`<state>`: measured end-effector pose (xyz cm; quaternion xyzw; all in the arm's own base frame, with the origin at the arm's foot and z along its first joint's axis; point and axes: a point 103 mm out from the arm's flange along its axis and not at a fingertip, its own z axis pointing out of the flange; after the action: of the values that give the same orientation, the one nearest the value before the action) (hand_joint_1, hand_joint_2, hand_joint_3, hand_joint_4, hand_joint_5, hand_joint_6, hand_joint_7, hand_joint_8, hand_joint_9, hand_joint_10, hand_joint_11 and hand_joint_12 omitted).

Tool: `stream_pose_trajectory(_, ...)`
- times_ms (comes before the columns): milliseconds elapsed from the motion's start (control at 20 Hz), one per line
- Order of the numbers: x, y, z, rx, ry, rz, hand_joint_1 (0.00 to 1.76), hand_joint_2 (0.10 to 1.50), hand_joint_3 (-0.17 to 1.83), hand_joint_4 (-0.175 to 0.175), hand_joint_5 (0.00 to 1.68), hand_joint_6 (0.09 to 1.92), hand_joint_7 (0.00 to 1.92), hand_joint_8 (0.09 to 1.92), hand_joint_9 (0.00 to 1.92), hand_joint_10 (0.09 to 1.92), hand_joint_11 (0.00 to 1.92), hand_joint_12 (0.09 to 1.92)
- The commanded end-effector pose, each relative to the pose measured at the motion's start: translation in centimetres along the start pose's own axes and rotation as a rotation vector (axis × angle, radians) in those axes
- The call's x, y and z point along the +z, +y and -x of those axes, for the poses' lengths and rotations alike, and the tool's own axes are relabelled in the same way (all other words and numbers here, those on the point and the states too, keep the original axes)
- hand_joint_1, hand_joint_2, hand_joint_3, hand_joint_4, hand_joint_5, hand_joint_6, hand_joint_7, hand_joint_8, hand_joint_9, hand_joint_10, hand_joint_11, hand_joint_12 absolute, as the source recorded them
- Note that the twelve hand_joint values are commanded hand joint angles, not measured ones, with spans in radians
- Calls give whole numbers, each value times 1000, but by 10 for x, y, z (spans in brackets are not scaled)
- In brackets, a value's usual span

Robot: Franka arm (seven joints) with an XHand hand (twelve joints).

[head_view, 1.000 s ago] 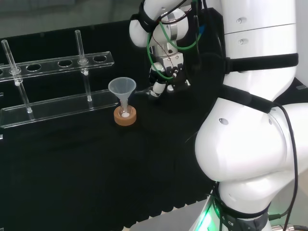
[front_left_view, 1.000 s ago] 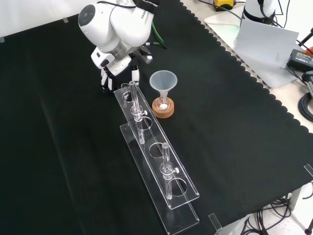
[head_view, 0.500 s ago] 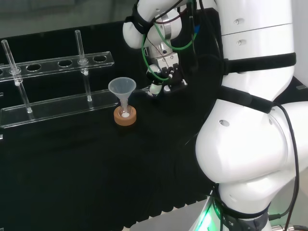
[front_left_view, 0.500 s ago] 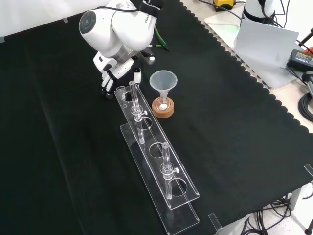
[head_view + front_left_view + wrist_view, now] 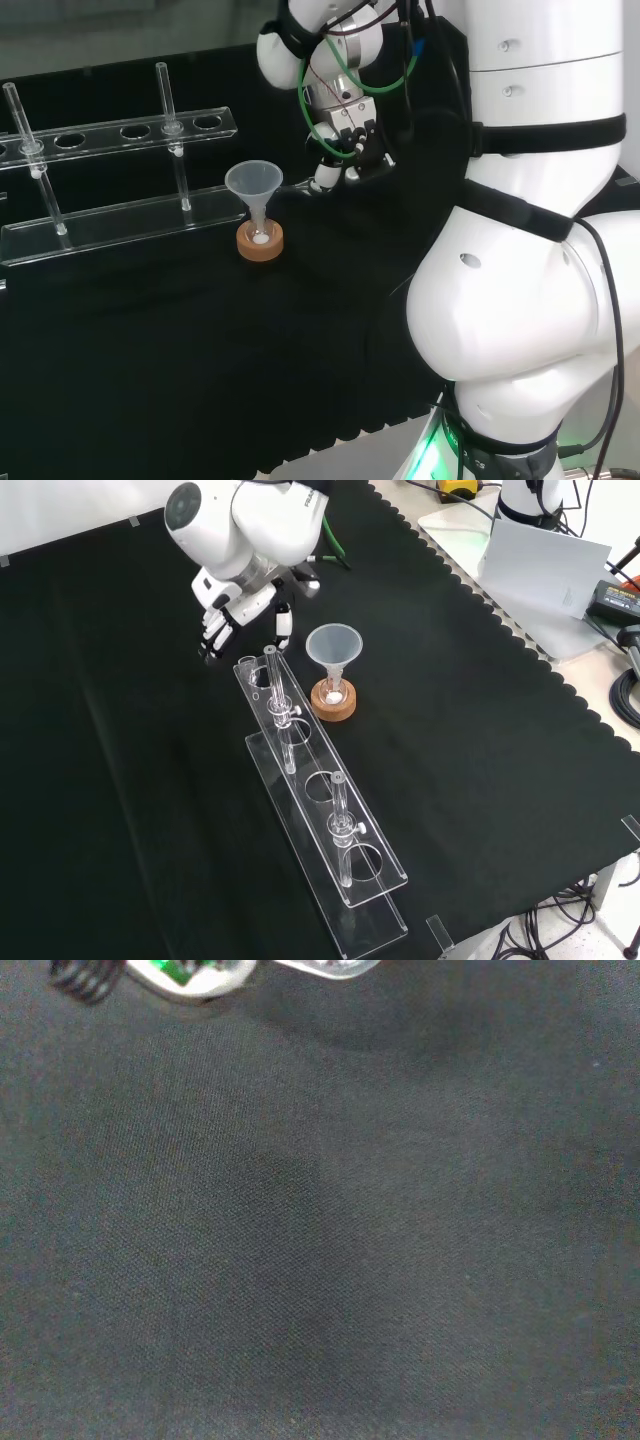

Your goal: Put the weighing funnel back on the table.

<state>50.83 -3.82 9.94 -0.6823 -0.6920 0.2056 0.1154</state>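
Observation:
In the front view the black and white hand [image 5: 228, 608] hangs above the cloth just beyond the far end of the clear rack [image 5: 315, 800]. Its fingers [image 5: 213, 638] point down, straight and spread, with nothing between them and the thumb. The head view has the hand [image 5: 345, 145] right of the big funnel [image 5: 253, 183], fingertips clear of the cloth. A faint clear piece [image 5: 298, 189] lies on the cloth below those fingertips, by the rack's end; I cannot tell whether it is the weighing funnel. The wrist view looks on bare black cloth past a blurred white part of the hand [image 5: 195, 972].
The big funnel [image 5: 333, 645] stands mouth up in a small flask on a cork ring [image 5: 333, 702], close to the hand. The long clear rack [image 5: 120, 130] holds two upright glass tubes. The arm's white links [image 5: 520, 280] stand at the head view's right.
The hand has lifted off the cloth and drawn back from the rack's end; its fingers have straightened. The big funnel and the rack have not moved.

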Motion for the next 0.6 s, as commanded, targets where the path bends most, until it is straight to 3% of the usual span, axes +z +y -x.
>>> stream_pose_trajectory(50, -23, -35, 14, 26, 15, 26, 819, 687, 538, -50, 256, 87, 0, 585, 276, 685, 254, 1346)
stream_pose_trajectory(350, -50, -74, 23, 54, 23, 91, 791, 679, 536, -49, 243, 87, 8, 588, 271, 702, 217, 1363)
stream_pose_trajectory(600, -65, -102, 23, 70, 30, 109, 771, 679, 538, -43, 268, 87, 69, 630, 323, 719, 219, 1373)
